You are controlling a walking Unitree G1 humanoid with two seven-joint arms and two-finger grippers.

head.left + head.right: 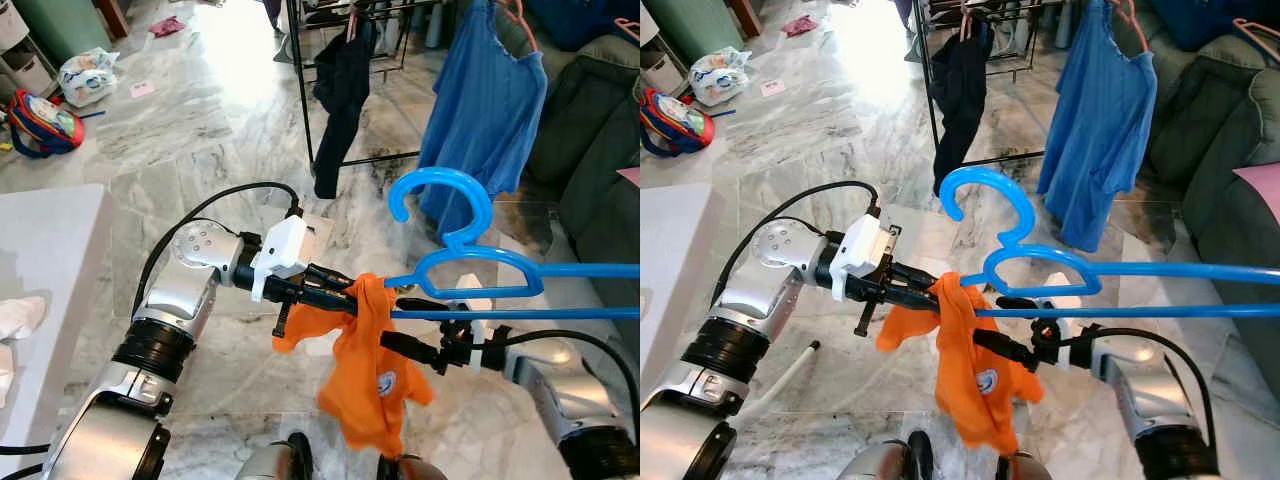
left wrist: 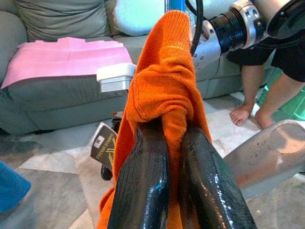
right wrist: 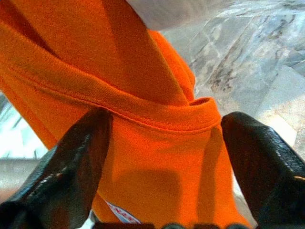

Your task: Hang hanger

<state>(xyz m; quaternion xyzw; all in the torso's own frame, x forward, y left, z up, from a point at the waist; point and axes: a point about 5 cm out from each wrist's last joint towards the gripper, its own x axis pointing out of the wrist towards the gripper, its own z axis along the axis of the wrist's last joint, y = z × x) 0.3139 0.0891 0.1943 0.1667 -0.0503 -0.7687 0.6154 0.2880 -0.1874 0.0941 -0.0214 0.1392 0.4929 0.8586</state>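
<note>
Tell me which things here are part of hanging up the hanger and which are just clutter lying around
Part of the job:
blue hanger
orange shirt, draped on the hanger
left gripper, shut on the shirt
right gripper, open around the shirt
clothes rack

Just lying about:
backpack
plastic bag
pink cloth on the sofa

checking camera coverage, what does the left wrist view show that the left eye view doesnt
Left wrist view alone: most of the pink cloth on the grey sofa, a person's bare feet, and the left tool's fingers pinching the fabric.

Left eye view alone: most of the blue hanger, a clothes rack with a blue shirt and dark garment, and the right tool.

Both: the orange shirt, held by the left tool.
</note>
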